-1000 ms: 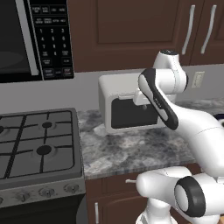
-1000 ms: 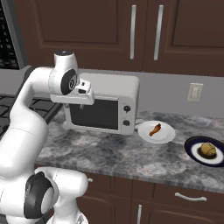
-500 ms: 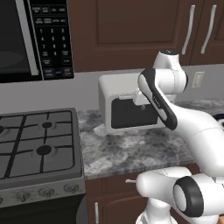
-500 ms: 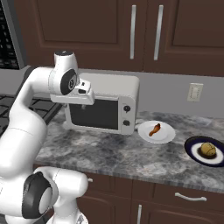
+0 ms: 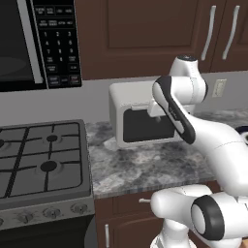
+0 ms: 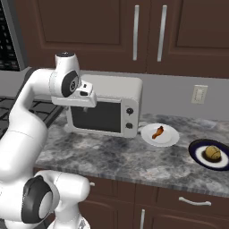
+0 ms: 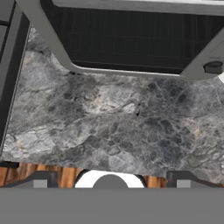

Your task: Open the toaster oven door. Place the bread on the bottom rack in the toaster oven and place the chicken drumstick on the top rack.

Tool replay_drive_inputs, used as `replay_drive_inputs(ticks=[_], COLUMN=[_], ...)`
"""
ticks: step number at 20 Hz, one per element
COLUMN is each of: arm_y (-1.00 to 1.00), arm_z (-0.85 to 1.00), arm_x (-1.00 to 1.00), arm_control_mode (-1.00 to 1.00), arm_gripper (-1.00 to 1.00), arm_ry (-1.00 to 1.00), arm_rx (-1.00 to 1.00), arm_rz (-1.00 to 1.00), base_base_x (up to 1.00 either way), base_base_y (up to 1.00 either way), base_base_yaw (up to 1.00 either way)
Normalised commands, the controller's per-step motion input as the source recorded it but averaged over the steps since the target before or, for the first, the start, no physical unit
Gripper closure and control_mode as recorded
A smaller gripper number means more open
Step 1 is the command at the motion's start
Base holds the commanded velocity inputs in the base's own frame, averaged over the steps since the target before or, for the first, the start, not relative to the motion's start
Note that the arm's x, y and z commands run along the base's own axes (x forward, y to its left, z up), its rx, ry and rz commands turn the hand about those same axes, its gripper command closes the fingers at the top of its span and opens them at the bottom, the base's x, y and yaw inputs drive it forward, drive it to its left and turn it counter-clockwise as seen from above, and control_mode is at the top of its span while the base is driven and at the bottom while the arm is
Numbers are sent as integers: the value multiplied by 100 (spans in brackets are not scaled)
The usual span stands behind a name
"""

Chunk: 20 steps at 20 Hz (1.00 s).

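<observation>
A home kitchen: gas stove (image 5: 41,157), microwave (image 5: 34,41), dark wood cabinets (image 6: 134,33), granite counter (image 6: 120,156).

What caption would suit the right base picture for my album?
White arm reaches to the shut toaster oven; drumstick waits on a white plate beside it.

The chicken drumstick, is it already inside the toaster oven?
No, the chicken drumstick lies on a white plate on the counter, to the right of the toaster oven.

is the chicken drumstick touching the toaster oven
Apart. The right base view shows the chicken drumstick on its white plate, counter between it and the toaster oven.
</observation>
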Motion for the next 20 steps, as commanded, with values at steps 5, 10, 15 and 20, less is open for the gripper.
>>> replay_drive_inputs(ticks=[5,10,15,20], arm_y=[4,5,6,0], arm_z=[-33,-2,0,-2], arm_x=[0,6,37,40], arm_control_mode=[-100,-100,-100,-100], arm_gripper=[-100,-100,-100,-100], arm_ry=[-9,-27,-37,-34], arm_rx=[-30,-56,-55,-41], arm_rz=[5,20,16,4], base_base_x=[0,0,0,0], base_base_y=[0,0,0,0], base_base_yaw=[0,0,0,0])
